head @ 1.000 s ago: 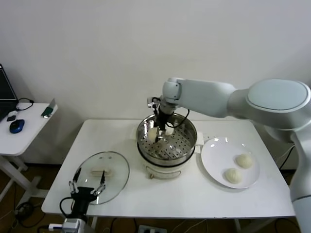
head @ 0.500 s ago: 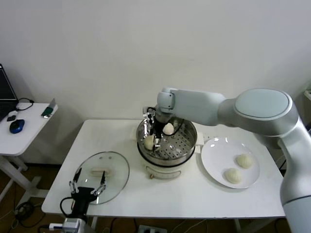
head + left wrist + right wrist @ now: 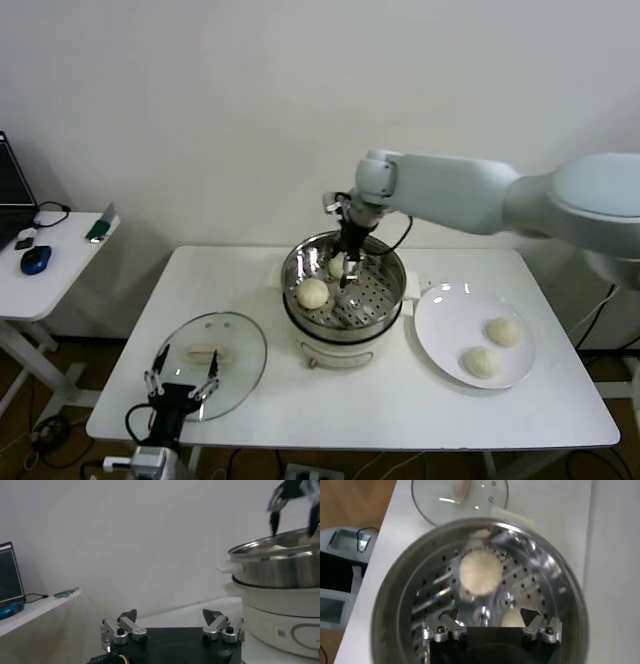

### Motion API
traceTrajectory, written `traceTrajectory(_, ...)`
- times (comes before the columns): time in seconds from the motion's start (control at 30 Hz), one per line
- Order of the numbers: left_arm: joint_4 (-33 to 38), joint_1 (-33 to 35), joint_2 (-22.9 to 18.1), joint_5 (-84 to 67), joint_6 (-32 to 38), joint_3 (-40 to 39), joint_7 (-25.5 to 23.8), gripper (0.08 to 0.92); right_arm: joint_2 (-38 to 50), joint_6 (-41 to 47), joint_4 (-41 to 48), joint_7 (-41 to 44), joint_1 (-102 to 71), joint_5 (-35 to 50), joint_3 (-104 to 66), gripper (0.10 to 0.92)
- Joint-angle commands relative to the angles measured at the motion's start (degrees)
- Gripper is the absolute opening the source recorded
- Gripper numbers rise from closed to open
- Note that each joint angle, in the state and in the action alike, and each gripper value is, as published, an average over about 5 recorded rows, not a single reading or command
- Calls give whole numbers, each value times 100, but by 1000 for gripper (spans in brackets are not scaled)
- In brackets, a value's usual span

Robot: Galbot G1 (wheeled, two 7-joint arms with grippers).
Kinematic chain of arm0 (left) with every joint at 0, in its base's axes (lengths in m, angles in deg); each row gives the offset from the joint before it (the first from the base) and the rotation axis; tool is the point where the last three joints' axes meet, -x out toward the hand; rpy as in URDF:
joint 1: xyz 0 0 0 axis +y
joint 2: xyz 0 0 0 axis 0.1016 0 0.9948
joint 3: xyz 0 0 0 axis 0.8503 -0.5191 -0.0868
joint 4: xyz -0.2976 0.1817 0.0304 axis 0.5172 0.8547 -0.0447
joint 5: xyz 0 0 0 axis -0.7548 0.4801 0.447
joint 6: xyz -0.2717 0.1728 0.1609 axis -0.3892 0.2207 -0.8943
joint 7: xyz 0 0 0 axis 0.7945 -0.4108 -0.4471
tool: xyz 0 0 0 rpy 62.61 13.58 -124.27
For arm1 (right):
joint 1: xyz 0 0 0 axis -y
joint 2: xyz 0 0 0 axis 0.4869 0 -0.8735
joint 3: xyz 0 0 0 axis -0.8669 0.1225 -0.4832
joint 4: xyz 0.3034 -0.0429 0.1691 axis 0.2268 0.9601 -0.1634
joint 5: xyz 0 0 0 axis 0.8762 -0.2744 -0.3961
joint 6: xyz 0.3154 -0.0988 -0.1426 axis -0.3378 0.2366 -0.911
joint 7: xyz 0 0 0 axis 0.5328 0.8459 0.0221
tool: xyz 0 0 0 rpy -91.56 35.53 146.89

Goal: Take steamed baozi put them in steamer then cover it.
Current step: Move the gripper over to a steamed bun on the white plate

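The steel steamer [image 3: 385, 297] sits on its white pot base mid-table. Two cream baozi lie inside: one at the left [image 3: 313, 292] [image 3: 480, 572] and one at the back [image 3: 337, 266] [image 3: 511, 618]. My right gripper [image 3: 348, 266] [image 3: 490, 614] hovers open over the back of the basket, holding nothing. Two more baozi [image 3: 503, 331] [image 3: 481, 362] rest on the white plate [image 3: 445, 320] to the right. The glass cover [image 3: 240, 372] [image 3: 435, 502] with its white handle lies flat on the table to the left. My left gripper [image 3: 180, 380] [image 3: 171, 620] stands open at the front left edge, beside the cover.
A side table [image 3: 60, 260] at the far left carries a blue mouse [image 3: 34, 259] and a laptop. The wall stands close behind the steamer. In the left wrist view the steamer [image 3: 280, 570] rises to one side with the right gripper's fingers [image 3: 275, 515] above it.
My right gripper opened and let go of a baozi at the steamer's left side, then rose and swung right toward the back of the basket. The left arm stayed still.
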Motion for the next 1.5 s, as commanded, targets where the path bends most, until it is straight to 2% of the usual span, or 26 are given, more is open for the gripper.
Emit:
traceTrajectory(0.03,-34,-42,35,2,-38,-23,-5,823,2012,-91,-1242,326,885,-845,320,823)
traceTrajectory(0.33,-47,-63,27,30,-85,-25,0,823,3583,-202,-2086,340,257,-2452,301,823)
traceTrajectory(0.53,-27,2,-19,80,-93,4,9,823,4076,-259,-1973,193,-1153,-3233,-601,823)
traceTrajectory(0.93,-21,149,-145,255,-116,75,45,823,3883,-421,-1134,252,-3061,-3996,-2182,823)
traceTrajectory(1.5,-45,168,-200,365,-118,69,77,823,3247,-465,-679,265,-3408,-4015,-2475,823)
